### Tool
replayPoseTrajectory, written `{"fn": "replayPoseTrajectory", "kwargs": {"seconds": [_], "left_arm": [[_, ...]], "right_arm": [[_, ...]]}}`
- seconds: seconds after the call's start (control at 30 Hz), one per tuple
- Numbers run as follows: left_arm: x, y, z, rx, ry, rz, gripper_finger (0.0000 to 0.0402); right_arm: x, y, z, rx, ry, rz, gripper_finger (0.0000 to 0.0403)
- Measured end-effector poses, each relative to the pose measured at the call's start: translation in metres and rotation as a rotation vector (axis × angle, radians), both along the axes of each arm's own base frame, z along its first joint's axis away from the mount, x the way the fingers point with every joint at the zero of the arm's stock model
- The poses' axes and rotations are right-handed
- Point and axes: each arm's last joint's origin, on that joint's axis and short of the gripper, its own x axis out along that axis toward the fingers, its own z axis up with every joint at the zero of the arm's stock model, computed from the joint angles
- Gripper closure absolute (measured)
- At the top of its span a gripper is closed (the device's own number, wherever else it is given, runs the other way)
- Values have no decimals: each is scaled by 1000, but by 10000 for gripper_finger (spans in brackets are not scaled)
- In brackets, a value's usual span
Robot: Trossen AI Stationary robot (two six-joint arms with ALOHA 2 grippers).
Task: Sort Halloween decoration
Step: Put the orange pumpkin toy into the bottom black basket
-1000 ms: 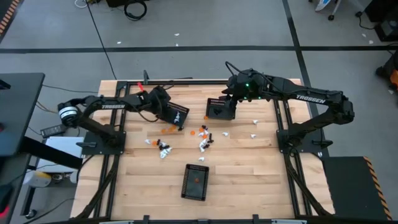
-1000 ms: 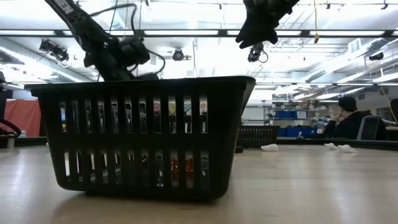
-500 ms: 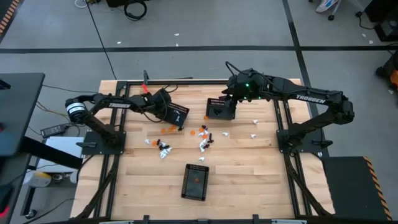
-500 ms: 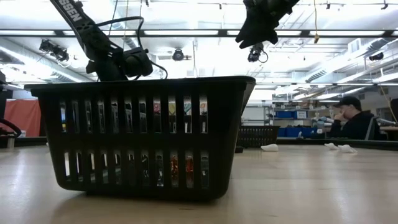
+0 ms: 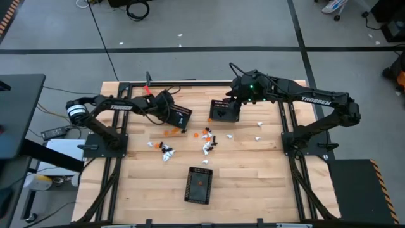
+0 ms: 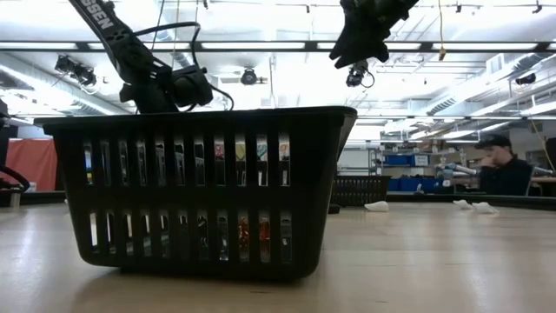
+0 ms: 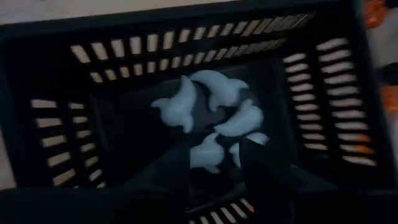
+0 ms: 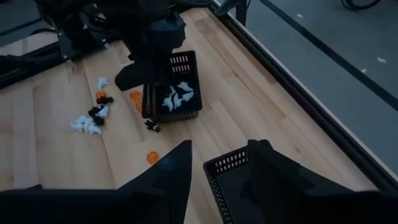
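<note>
I see pale, light-wood planks on the surface (image 5: 253, 171). Under my left end effector (image 7: 214, 163), which is dark, sits a black slotted basket (image 7: 56, 124) holding white trinkets (image 7: 211, 115). Beside it lie orange pieces (image 5: 169, 132) and a black-and-white cluster (image 5: 166, 151). Below my right end effector (image 8: 219, 163), also dark, is another black mesh basket (image 8: 233, 165).

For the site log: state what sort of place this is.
Probably a robotics lab or workshop: ceiling strip lights, storage shelves with blue bins, a seated person at a far desk, cables on the grey floor.
</note>
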Motion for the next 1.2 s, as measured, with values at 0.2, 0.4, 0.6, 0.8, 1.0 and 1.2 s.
{"fn": "replayPoseTrajectory", "kwargs": {"seconds": [0.2,0.4,0.6,0.8,1.0,1.2], "left_arm": [[0,-4,22,54,-99,-19,249],[-3,-20,52,153,-209,-118,249],[-25,-54,67,136,-104,-271,248],[-40,-83,71,159,23,-334,248],[-44,-98,52,153,67,-311,248],[-53,-105,23,94,99,-201,248]], "right_arm": [[3,1,-4,-10,28,49,243],[16,1,-17,51,63,103,243],[30,11,-31,87,104,116,243],[31,17,-29,62,91,71,243],[31,17,-28,67,83,63,243],[32,17,-27,72,65,58,243]]}}
